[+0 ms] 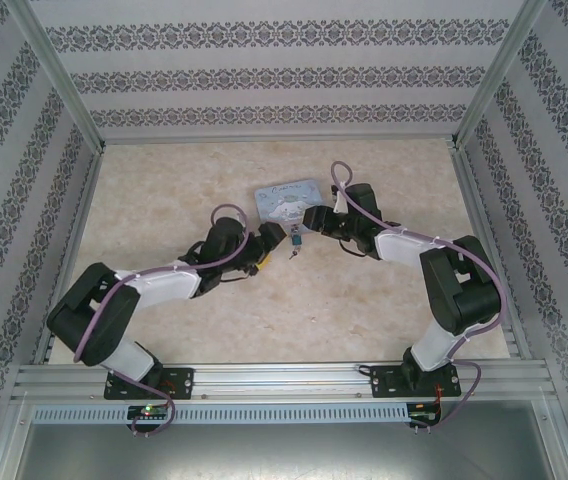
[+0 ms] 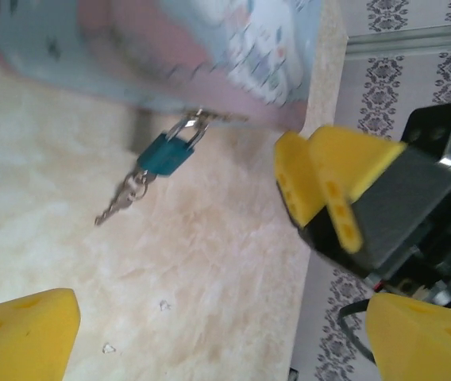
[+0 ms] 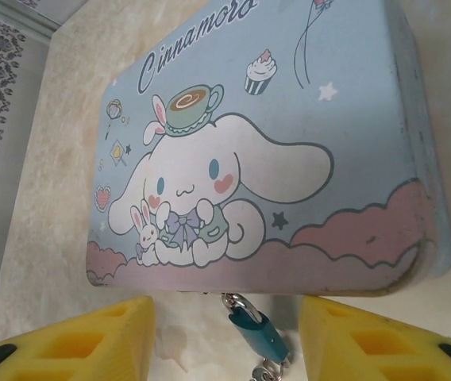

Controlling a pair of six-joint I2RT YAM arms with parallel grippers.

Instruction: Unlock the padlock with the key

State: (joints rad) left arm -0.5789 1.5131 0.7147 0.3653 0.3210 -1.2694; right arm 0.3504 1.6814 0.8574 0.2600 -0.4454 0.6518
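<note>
1. The left pincer (image 2: 221, 321) stands released. Its two yellow fingers (image 2: 23, 337) are spread wide, with bare table (image 2: 210, 262) between them and nothing gripped.
2. Ahead of that pincer, past the fingertips and apart from both, hangs the padlock (image 2: 166, 153), a small teal body with a metal shackle at its top.
3. The shackle hooks into the clasp on the front edge of the tin (image 2: 170, 48). Whether the shackle is sprung or shut cannot be told.
4. The key (image 2: 118, 202) dangles from the padlock's lower end on a small ring, its tip resting on the table. It lies nearer to the left pincer than the lock body does, and no finger touches it.
5. The right pincer (image 3: 224, 329) is also released. In its wrist view its yellow fingers (image 3: 122, 333) stand either side of the padlock with a gap showing on each side, so the lock hangs between them without being clamped.
6. Just beyond the right pincer's fingertips lies the tin's front wall, and the light-blue lid with the cartoon dog stretches away from it. Contact between the fingers and the tin cannot be made out.
7. In the top view the two pincers meet from opposite sides at the tin's near edge, with the padlock and key between them.
</note>
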